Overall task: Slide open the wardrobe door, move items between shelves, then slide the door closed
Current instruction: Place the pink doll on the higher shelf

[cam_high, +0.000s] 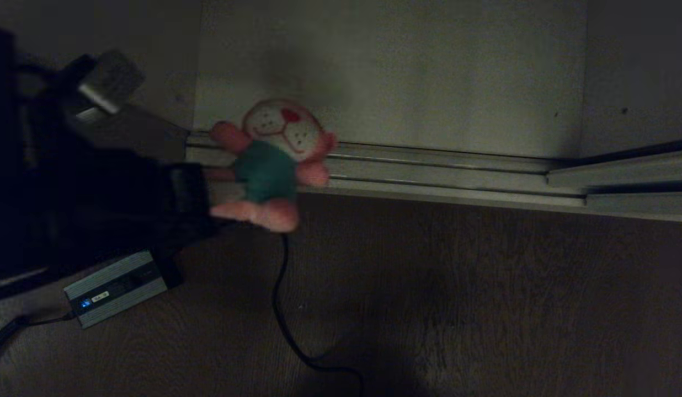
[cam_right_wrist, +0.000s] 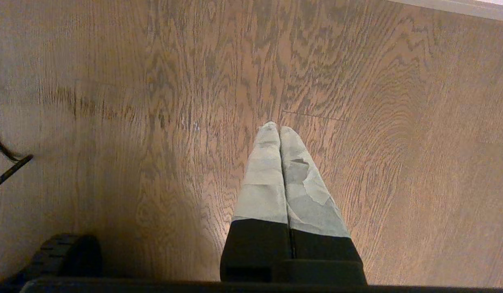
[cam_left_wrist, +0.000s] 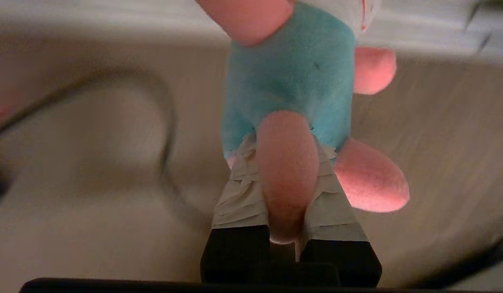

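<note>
The pink plush toy (cam_high: 272, 165) is pinched by one leg in the left gripper (cam_left_wrist: 286, 179) — over the ribbed floor track (cam_high: 440, 171); the right gripper (cam_right_wrist: 279, 134) is pressed together above the wooden floor (cam_right_wrist: 398, 162); no writing can be read.

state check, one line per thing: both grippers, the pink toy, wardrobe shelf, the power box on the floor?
left gripper: shut on pink toy's leg
right gripper: shut, empty, over wood floor
pink toy: held off the floor, above floor track
shelf: exposed, bare where visible
power box: on floor, blue light lit

My left gripper (cam_left_wrist: 284, 179) hides one leg of the pink plush toy (cam_left_wrist: 292, 73), whose face runs off-frame.
</note>
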Tool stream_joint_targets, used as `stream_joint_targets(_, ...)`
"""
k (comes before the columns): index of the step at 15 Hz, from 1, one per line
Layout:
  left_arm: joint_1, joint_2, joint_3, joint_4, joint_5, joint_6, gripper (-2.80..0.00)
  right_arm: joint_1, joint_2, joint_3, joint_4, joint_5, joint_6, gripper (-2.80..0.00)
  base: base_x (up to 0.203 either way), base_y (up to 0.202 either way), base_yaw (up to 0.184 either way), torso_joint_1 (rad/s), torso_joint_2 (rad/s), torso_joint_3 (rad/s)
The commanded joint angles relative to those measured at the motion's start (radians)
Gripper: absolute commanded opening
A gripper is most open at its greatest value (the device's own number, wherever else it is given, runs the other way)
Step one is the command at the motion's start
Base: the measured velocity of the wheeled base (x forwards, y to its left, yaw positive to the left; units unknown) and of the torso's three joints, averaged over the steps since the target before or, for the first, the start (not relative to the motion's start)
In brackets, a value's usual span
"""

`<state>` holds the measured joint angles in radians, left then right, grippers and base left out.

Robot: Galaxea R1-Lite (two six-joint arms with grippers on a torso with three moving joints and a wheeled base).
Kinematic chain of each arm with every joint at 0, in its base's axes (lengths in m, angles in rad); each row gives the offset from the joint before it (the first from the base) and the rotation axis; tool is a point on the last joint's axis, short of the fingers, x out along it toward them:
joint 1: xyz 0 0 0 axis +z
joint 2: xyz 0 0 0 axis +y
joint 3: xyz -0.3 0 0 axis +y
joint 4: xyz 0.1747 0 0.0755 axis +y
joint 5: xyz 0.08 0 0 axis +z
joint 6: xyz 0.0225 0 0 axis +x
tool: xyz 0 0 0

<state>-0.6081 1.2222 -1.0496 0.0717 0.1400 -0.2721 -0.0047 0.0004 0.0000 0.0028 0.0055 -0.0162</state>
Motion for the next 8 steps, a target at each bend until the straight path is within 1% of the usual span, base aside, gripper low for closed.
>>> stream_joint_targets(1,0.023,-0.314,0.101,0.151,-0.016,0.014,-2.8,0.0,-0.001,0.003,0.0,0.001,-0.001,-2.8,0.0,0.0,0.0,0.0,0.0,0.0)
stream_joint_targets(2,0.039,-0.407,0.12,0.243,-0.034,0.03,-2.8,0.0,-0.002,0.003,0.0,0.001,-0.001,-2.8,0.0,0.0,0.0,0.0,0.0,0.0)
stream_joint_targets(3,0.071,-0.485,0.133,0.335,-0.057,0.054,-2.8,0.0,-0.002,0.003,0.0,0.001,-0.001,-2.8,0.0,0.0,0.0,0.0,0.0,0.0)
stream_joint_targets(4,0.146,-0.549,0.146,0.43,-0.089,0.086,-2.8,0.0,-0.002,0.003,0.0,0.001,-0.001,-2.8,0.0,0.0,0.0,0.0,0.0,0.0)
stream_joint_targets(5,0.233,-0.602,0.154,0.48,-0.13,0.109,-2.8,0.0,0.0,0.003,0.0,0.001,-0.001,-2.8,0.0,0.0,0.0,0.0,0.0,0.0)
stream_joint_targets(8,0.417,-0.81,0.168,0.591,-0.315,0.172,-2.8,0.0,-0.002,0.003,0.0,0.001,-0.001,-2.8,0.0,0.0,0.0,0.0,0.0,0.0)
